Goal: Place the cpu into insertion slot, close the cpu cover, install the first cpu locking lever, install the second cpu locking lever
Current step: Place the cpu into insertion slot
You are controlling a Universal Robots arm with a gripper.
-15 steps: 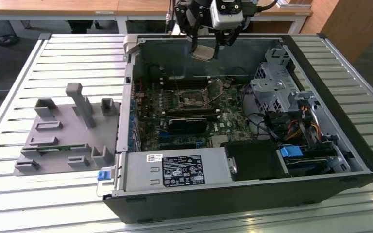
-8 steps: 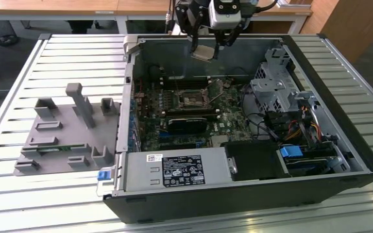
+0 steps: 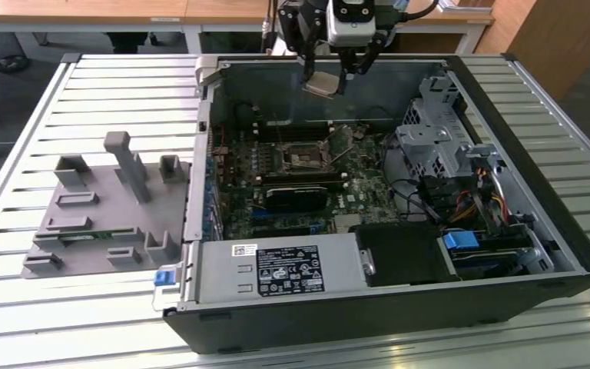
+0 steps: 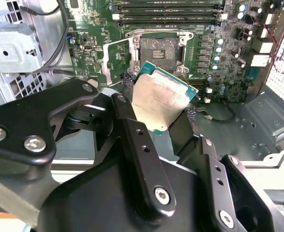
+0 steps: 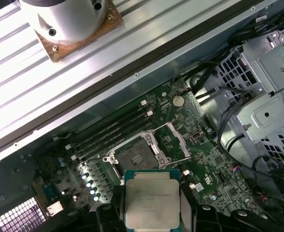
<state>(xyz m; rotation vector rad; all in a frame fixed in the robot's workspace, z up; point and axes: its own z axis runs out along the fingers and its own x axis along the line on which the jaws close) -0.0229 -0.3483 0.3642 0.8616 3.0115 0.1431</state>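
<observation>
My gripper (image 3: 324, 83) hangs over the far wall of the open computer case (image 3: 500, 77), shut on the cpu (image 3: 323, 84). The cpu is a square chip with a dull silver face, tilted between the black fingers (image 4: 132, 125). In both wrist views it sits at the fingertips, cpu (image 4: 161, 101) and cpu (image 5: 151, 200), well above the motherboard. The insertion slot (image 3: 303, 159) is a dark square socket with a metal rim at the board's middle, bare inside, seen also as insertion slot (image 4: 159, 50) and insertion slot (image 5: 134, 157). The cpu cover (image 5: 179, 138) stands swung open beside the socket.
A large black card (image 3: 300, 196) lies on the board nearer than the socket. A power supply (image 3: 274, 269) fills the near end of the case. A metal drive cage (image 3: 433, 138) and cables stand at the exterior view's right. A grey fixture (image 3: 101, 207) sits on the slatted table outside.
</observation>
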